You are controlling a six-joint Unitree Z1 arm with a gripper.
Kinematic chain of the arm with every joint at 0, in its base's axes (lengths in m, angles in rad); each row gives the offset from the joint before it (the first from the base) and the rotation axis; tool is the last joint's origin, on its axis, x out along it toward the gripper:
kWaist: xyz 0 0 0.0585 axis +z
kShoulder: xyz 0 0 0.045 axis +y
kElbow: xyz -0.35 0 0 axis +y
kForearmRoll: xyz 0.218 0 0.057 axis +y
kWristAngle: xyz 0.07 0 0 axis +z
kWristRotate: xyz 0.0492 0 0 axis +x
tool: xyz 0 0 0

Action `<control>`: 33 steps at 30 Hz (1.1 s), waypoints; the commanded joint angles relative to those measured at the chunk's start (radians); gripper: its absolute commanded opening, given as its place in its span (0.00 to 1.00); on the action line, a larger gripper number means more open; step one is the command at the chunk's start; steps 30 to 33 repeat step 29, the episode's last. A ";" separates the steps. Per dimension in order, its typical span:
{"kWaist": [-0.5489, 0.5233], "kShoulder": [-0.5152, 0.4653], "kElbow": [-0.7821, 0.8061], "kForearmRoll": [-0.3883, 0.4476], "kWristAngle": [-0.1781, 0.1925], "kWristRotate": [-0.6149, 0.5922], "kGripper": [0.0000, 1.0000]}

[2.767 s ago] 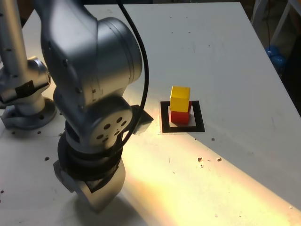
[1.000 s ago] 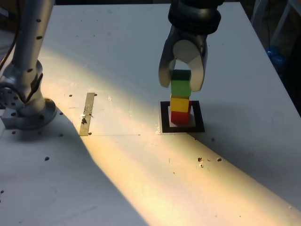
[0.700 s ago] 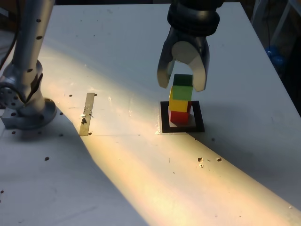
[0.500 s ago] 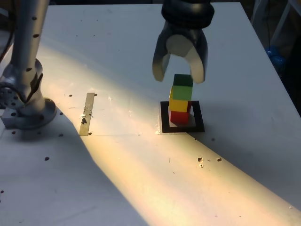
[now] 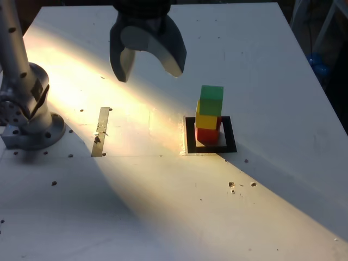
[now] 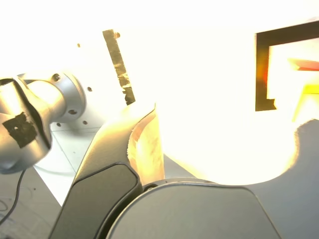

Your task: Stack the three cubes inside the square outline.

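Exterior view shows the gripper high over the table, with its two jaws spread wide and nothing between them. It hangs well apart from the stack, up and toward the exterior view's left of it, and touches no cube.

The landmark is the square outline, a black frame with a white centre that lies flat on the table. All three cubes stand inside it as one tower. The red cube sits at the bottom, on the white centre. The yellow cube rests on the red one, and the green cube rests on top of the yellow one. The tower looks a little uneven: the green cube is shifted slightly toward the exterior view's right against the yellow one.

To the exterior view's left of the outline, well apart from it, a thin metal strip lies on the table. Farther on that same side stands the arm base.

The wrist view is strongly overexposed. It still shows the outline, a bit of red and yellow inside it, the strip, and one finger of the gripper in front.
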 commanded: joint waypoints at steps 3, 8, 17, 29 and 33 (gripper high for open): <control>0.010 -0.054 0.226 -0.119 -0.015 -0.008 0.99; 0.025 -0.079 0.452 -0.274 -0.031 -0.016 0.99; 0.029 -0.079 0.620 -0.407 -0.041 -0.027 0.99; 0.029 -0.090 0.578 -0.356 -0.022 -0.030 0.99; 0.029 -0.090 0.578 -0.356 -0.022 -0.030 0.99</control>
